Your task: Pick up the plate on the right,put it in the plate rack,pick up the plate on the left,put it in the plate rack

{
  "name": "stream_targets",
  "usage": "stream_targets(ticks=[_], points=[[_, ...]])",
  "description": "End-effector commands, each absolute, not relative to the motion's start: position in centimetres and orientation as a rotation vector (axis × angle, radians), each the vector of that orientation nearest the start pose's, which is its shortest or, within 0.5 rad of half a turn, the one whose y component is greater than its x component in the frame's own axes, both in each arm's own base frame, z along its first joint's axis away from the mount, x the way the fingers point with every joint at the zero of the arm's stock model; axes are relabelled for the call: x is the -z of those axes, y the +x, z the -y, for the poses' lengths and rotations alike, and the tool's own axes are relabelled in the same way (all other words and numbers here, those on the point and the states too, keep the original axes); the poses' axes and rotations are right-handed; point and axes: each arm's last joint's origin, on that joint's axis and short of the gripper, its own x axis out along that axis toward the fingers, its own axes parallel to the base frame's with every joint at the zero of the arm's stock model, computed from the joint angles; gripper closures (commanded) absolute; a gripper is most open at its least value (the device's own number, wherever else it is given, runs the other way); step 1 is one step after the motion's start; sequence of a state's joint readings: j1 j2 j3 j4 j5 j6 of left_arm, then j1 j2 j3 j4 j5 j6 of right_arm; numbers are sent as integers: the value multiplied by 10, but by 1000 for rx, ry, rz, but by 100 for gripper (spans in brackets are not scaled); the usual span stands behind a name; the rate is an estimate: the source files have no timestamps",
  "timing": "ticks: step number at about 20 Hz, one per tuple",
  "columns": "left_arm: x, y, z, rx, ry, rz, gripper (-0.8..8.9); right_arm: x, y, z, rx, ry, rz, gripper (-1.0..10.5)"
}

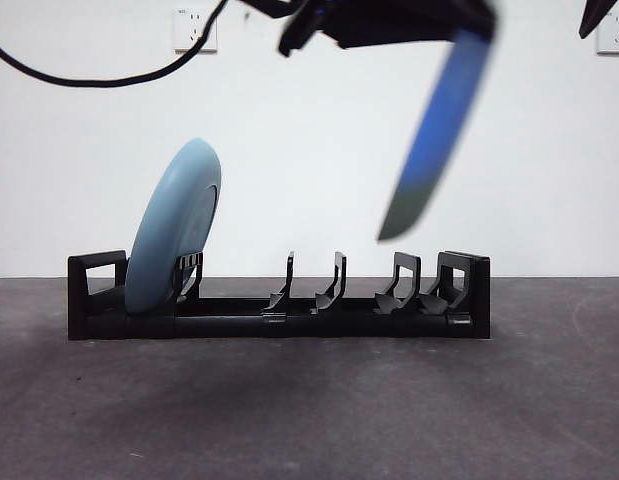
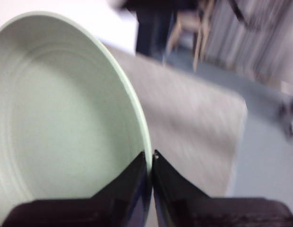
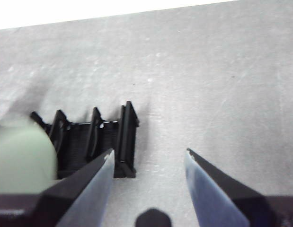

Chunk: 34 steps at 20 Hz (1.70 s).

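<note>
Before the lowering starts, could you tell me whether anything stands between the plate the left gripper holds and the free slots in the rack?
Nothing visible does. The held plate hangs tilted in the left gripper above the plate rack, whose slots below it are free; the other plate sits at the far end.

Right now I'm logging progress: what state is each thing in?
Plate rack: one plate slotted at one end, other slots free.
Light blue plate: standing in rack, leaning.
Second plate: airborne, tilted, above rack.
Left gripper: shut on second plate's rim.
Right gripper: open, holding nothing.

bright, even light; held plate (image 1: 436, 140) motion-blurred.
</note>
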<state>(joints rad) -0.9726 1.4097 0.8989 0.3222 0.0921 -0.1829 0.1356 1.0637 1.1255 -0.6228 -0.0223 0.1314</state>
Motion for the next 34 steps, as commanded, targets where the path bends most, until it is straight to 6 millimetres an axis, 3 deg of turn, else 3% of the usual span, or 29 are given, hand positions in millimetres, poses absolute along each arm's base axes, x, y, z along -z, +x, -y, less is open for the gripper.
stream_targets(ticks=[1, 4, 7, 12, 16, 22, 28, 29, 31, 32, 34], points=[[-288, 205, 241, 1006, -215, -218, 822, -357, 214, -28, -103, 104, -569, 698], [-296, 237, 209, 969, -290, -156, 823, -358, 214, -28, -104, 106, -560, 698], [-302, 255, 194, 983, -290, -143, 823, -358, 215, -28, -108, 110, -553, 698], [-305, 287, 195, 953, -262, -194, 823, -358, 216, -28, -109, 112, -550, 699], [-288, 311, 198, 956, -259, -256, 823, -358, 216, -28, -109, 112, -550, 698], [-249, 324, 206, 931, -248, -399, 822, -358, 217, -28, -109, 111, -552, 698], [-234, 321, 206, 884, -208, -528, 812, -358, 217, -28, -109, 111, -552, 698], [-231, 320, 206, 884, -202, -562, 777, -358, 217, -28, -109, 111, -552, 699], [-229, 317, 207, 898, -181, -586, 572, -358, 217, -28, -109, 111, -552, 699], [-230, 315, 208, 917, -183, -589, 518, -358, 217, -28, -109, 111, -552, 699], [-237, 310, 210, 984, -194, -580, 520, -358, 217, -28, -111, 111, -553, 699]])
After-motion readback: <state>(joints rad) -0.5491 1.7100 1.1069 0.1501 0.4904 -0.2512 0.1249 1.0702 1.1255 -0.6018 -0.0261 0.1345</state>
